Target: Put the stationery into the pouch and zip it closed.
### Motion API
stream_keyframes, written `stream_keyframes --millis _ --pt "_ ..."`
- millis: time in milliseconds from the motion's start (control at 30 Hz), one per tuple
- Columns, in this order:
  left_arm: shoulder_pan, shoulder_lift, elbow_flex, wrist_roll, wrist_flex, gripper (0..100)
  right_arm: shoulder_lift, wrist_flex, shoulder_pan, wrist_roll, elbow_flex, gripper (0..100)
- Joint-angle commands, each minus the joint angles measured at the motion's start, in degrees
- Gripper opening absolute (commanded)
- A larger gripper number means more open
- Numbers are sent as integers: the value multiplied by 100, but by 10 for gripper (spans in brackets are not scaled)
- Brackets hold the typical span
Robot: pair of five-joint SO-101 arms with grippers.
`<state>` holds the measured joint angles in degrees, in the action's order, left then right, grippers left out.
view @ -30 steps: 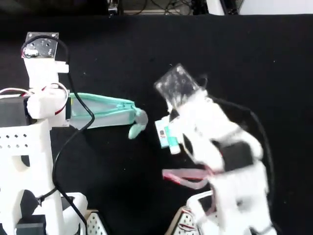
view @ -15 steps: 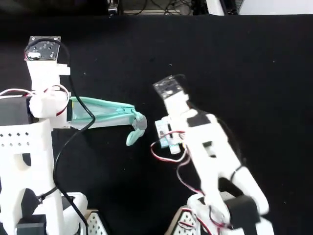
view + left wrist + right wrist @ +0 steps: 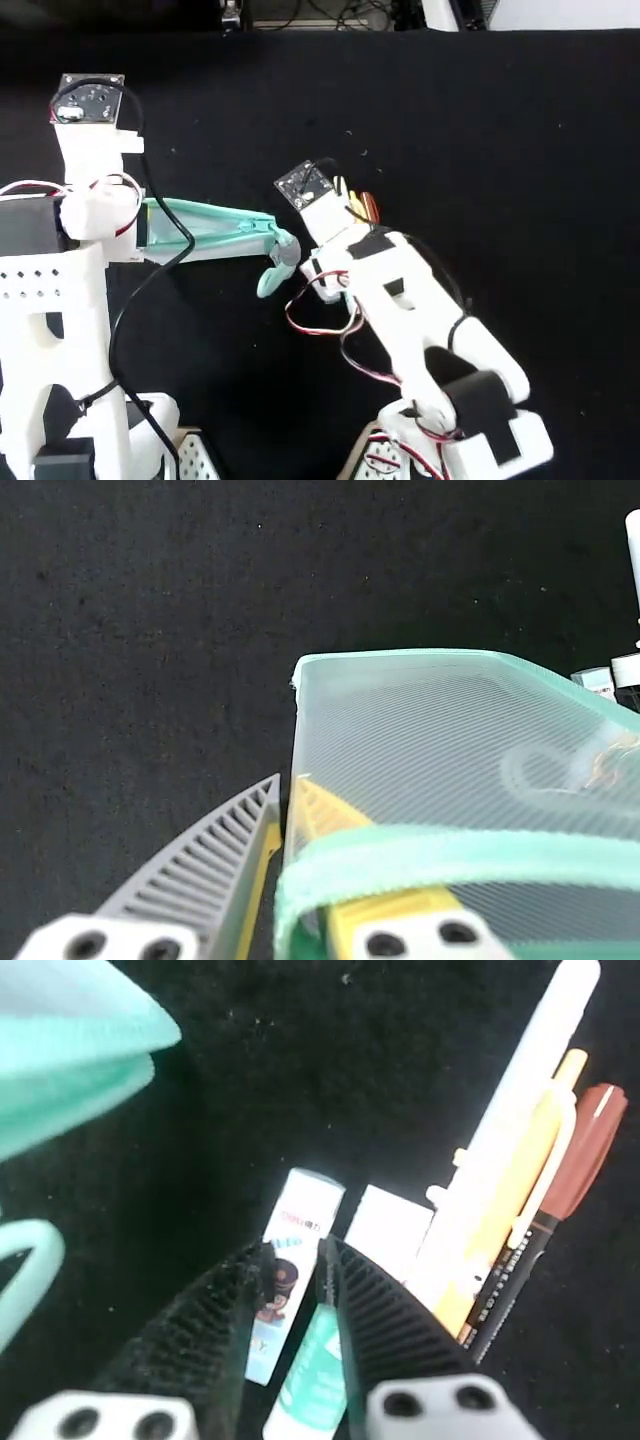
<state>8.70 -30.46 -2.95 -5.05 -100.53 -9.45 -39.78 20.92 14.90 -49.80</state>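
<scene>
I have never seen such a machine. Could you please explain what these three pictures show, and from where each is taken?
Two white robot arms stand at a black table. One picture looks down from above; the other two come from a camera on each wrist. The left hand grips a mint-edged see-through pouch. The right hand, slightly open, hovers over three pens, a labelled piece and a mint tube.
</scene>
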Motion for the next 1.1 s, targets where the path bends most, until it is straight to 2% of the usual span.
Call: stream_keyframes --millis 0,400,700,767,833,867,1067 --pt "-4 -53 -22 -35 -9 30 321 -369 26 -9 330 147" --pt "-4 -53 -22 -44 -9 30 444 -914 369 0 497 171" --pt "-4 -53 -22 -53 -9 30 497 -888 360 0 479 168" --pt "-4 -53 -22 -53 -9 30 453 -879 325 0 470 114" --pt "-4 -53 -31 -53 -9 30 426 -897 202 -26 488 3" --pt "-4 -53 -75 -53 -9 30 365 -932 123 -18 470 25" --pt "-4 -53 -180 -62 -9 30 -989 -1495 -352 158 -110 12"
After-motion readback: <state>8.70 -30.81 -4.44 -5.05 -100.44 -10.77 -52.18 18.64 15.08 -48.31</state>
